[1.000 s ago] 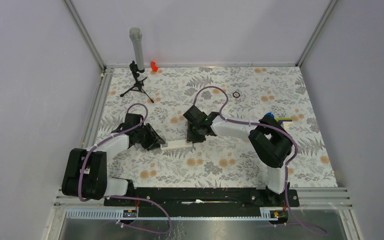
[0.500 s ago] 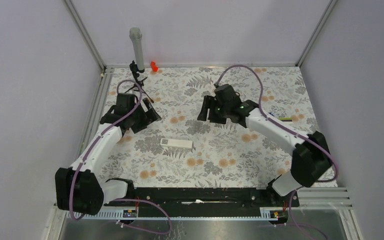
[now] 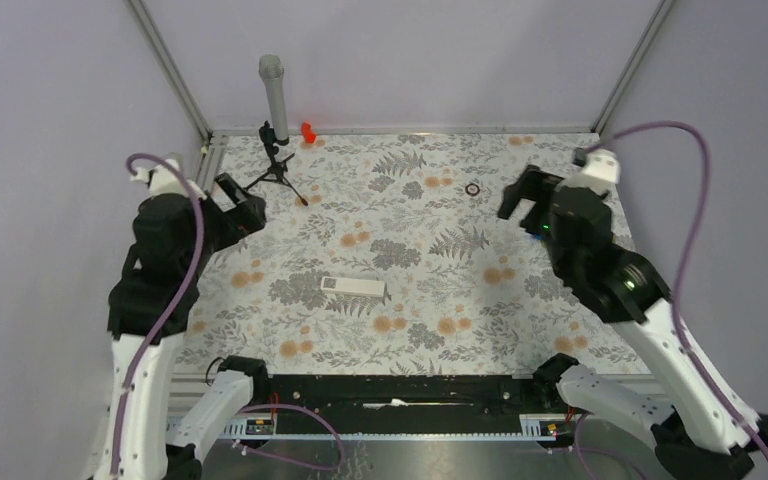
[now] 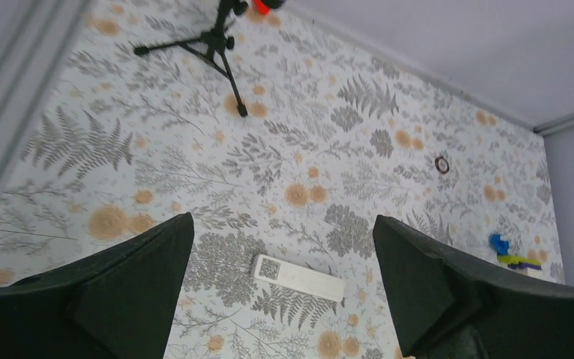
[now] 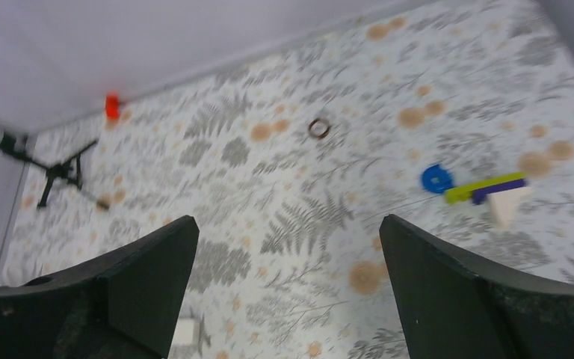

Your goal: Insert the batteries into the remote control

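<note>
Well, both my grippers hung raised above table, black matte wedge fingers spread wide, nothing between them: left gripper (image 4: 282, 221) toward 9 o'clock, right gripper (image 5: 288, 221) toward 3 o'clock. Remote control (image 3: 353, 288) lay flat near centre of cloth (image 3: 440, 330), apart from both: slim white plastic bar, long axis 9-to-3, small dark square code patch at 9 o'clock end, too small to read. Cloth printed with grey ferns, orange blooms. Small dark ring (image 3: 473, 189) at 1 o'clock.
</note>
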Motion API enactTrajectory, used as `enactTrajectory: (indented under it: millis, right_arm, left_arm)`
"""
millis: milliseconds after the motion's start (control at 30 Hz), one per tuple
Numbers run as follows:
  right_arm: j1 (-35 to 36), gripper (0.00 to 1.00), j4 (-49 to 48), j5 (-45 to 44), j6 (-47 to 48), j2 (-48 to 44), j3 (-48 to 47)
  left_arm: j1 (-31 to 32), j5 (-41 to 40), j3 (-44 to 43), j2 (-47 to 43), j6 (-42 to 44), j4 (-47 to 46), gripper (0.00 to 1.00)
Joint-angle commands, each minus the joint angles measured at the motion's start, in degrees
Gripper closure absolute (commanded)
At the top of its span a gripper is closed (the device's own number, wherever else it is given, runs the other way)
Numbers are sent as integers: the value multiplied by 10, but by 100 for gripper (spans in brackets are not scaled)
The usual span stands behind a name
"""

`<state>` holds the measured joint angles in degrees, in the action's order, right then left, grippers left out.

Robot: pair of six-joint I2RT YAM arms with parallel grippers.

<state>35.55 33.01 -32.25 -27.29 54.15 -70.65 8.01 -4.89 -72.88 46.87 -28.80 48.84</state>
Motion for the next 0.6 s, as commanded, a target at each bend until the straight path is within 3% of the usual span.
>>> enactTrajectory:
  millis: [0, 167, 300, 567]
  right_arm:
    - [-2, 0, 37, -212, 19, -109, -13]
    - [-2, 0, -27, -270, 96, -221, 4]
    - [-2, 0, -9, -309, 109, -236, -21]
    - [-2, 0, -3, -299, 84, -247, -19]
  left_arm:
    - [-2, -110, -31, -64, 35, 39, 1]
    - [-2, -157, -12, -140, 47, 26, 1]
    - [-2, -164, -4, -162, 42, 29, 1]
    - [-2, -156, 4, -168, 36, 29, 1]
